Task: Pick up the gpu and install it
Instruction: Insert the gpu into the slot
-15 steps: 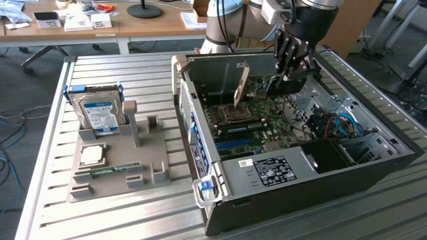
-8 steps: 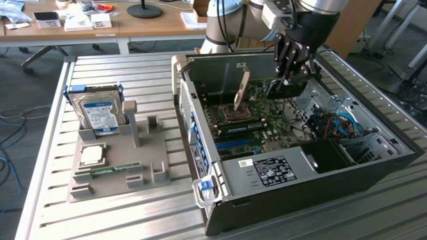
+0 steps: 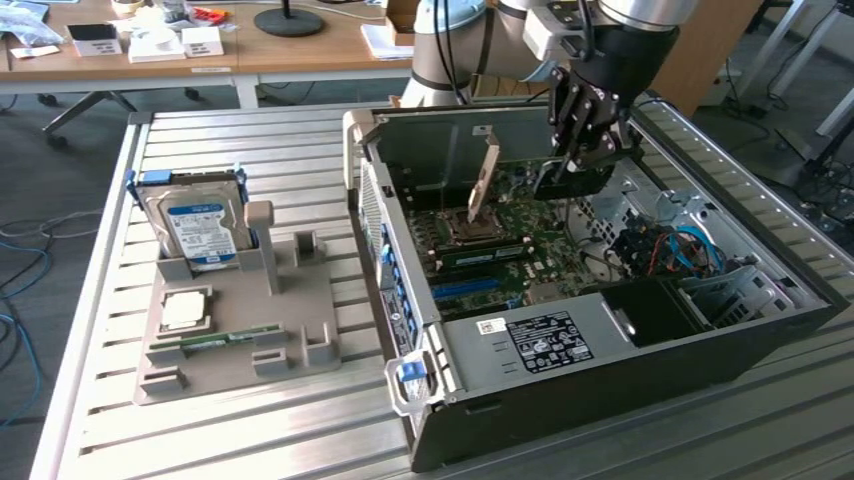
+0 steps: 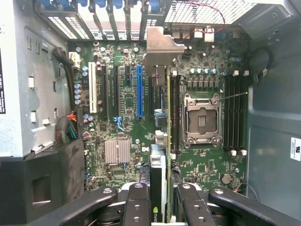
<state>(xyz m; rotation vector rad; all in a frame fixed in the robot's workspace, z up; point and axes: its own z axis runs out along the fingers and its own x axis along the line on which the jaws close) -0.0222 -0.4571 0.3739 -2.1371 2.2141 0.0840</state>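
Install step seems in hand; the black two-fingered tool (image 4: 162,200) is closed on the thin dark gpu card (image 4: 157,183), edge-down over the green motherboard (image 4: 122,117); seating calls for exact slot alignment.

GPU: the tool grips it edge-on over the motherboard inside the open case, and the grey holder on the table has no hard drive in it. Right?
One slip: the exterior view shows the hard drive standing upright in the grey holder. The rest holds: the tool grips the gpu edge-on over the motherboard inside the open case.
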